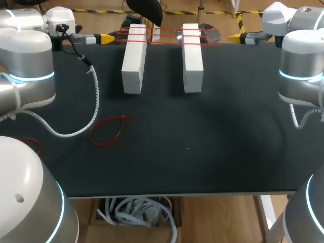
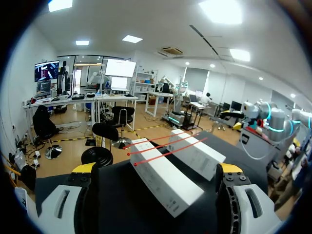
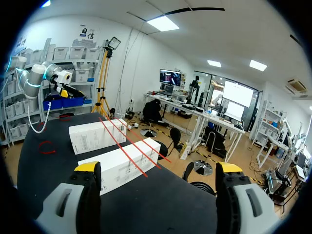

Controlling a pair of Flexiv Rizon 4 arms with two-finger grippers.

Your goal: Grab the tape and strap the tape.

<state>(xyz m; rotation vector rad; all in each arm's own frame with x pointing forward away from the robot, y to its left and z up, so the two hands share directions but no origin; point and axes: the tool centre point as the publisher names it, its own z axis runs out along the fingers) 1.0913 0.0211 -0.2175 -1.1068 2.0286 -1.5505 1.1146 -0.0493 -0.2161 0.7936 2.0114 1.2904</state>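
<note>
Two long white boxes, the left box [image 1: 134,58] and the right box [image 1: 192,63], lie side by side at the far middle of the black table [image 1: 202,142]. Thin red tape strands [image 1: 167,36] run across their far ends. A loose red tape loop [image 1: 107,129] lies on the table nearer the front, left of centre. My left gripper [image 1: 105,38] hovers open at the far left, facing the left box [image 2: 163,180] and the tape strands [image 2: 165,146]. My right gripper [image 1: 234,37] hovers open at the far right, facing the right box [image 3: 122,165]. Both grippers [image 2: 156,170] [image 3: 158,168] hold nothing.
A second red loop [image 1: 31,145] lies at the table's left edge, partly behind my left arm. The left arm's white spiral-wrapped cable [image 1: 76,129] drapes onto the table beside the loose loop. My arm bases fill the near corners.
</note>
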